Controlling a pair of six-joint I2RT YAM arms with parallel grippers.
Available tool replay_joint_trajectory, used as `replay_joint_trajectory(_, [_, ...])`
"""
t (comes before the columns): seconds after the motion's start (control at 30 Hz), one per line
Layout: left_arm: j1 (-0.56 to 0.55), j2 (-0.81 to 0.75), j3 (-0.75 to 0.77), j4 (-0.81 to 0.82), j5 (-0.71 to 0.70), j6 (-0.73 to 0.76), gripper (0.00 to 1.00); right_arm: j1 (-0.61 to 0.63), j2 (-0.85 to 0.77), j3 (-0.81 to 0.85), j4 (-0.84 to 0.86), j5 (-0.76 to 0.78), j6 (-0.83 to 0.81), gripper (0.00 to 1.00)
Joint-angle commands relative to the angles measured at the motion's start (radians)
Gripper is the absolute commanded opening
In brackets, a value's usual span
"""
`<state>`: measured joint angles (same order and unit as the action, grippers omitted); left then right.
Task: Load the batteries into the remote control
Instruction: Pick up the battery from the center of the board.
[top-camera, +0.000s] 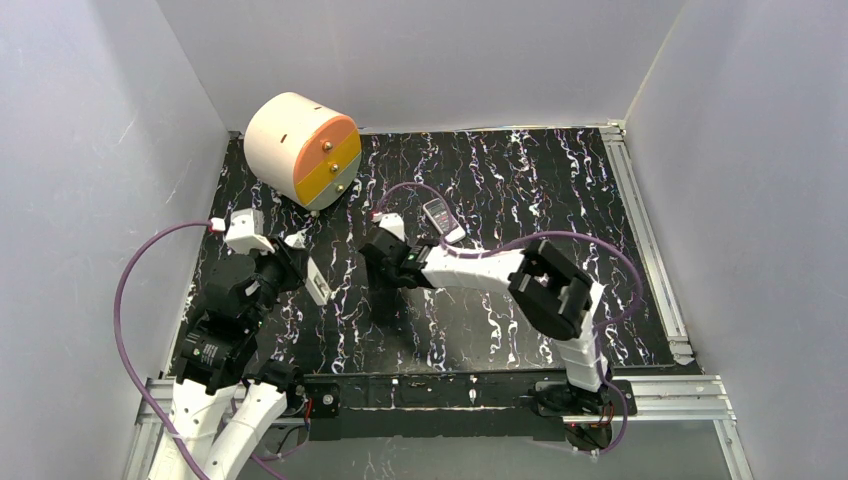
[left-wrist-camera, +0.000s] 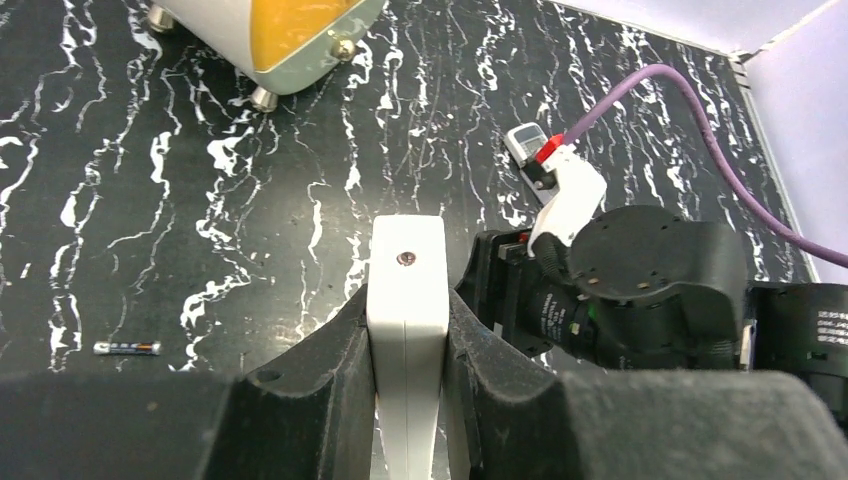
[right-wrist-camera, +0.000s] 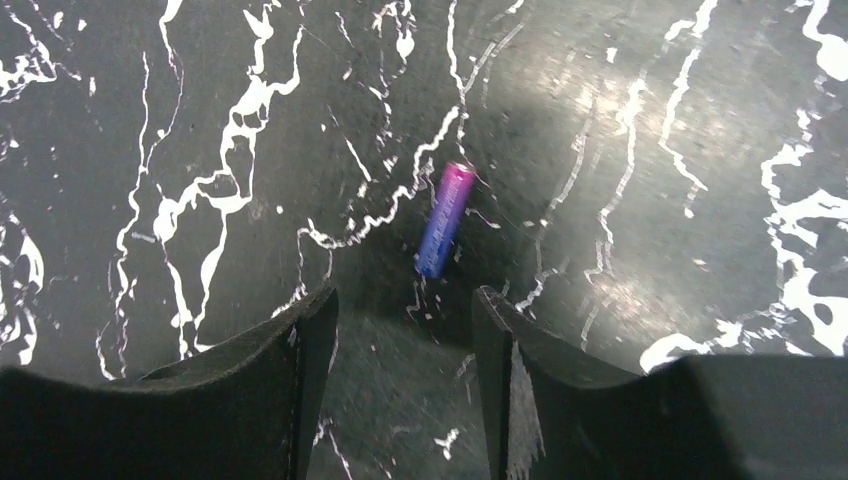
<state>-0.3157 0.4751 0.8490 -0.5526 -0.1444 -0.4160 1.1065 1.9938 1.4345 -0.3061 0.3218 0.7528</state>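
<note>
My left gripper (left-wrist-camera: 407, 315) is shut on a white remote control (left-wrist-camera: 405, 260), clamping its sides with one end sticking out past the fingertips; in the top view this remote (top-camera: 318, 283) sits at the left gripper (top-camera: 300, 268), above the mat. A purple battery (right-wrist-camera: 445, 220) lies on the black marbled mat just beyond the tips of my right gripper (right-wrist-camera: 402, 310), which stands open and empty, pointing down at mid-table (top-camera: 385, 303). Another battery (left-wrist-camera: 127, 348), dark with an orange end, lies on the mat to the left of the held remote.
A second, grey-and-white remote (top-camera: 440, 218) lies behind the right arm, also in the left wrist view (left-wrist-camera: 525, 143). A cream drum with an orange and yellow face (top-camera: 303, 150) stands at the back left. Grey walls enclose the mat; aluminium rails (top-camera: 640, 230) run along its right and near edges.
</note>
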Motion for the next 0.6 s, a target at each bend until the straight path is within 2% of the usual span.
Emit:
replay_joint_trajectory(0.0, [0.004,0.004,-0.008,0.000,-0.077,0.043,0.00,0.018,0.095,0.146,-0.099,0.094,-0.018,0.59])
replay_joint_trajectory(0.3, [0.005,-0.019,-0.062,0.025,-0.114,0.050,0.00,0.042,0.206,0.273,-0.221,0.254,-0.039,0.50])
replay_joint_trajectory(0.43, [0.005,-0.017,-0.070,0.028,-0.109,0.052,0.00,0.042,0.228,0.285,-0.238,0.264,-0.040,0.47])
replay_joint_trajectory(0.57, [0.004,-0.013,-0.069,0.027,-0.111,0.061,0.00,0.042,0.265,0.321,-0.275,0.256,-0.042,0.40])
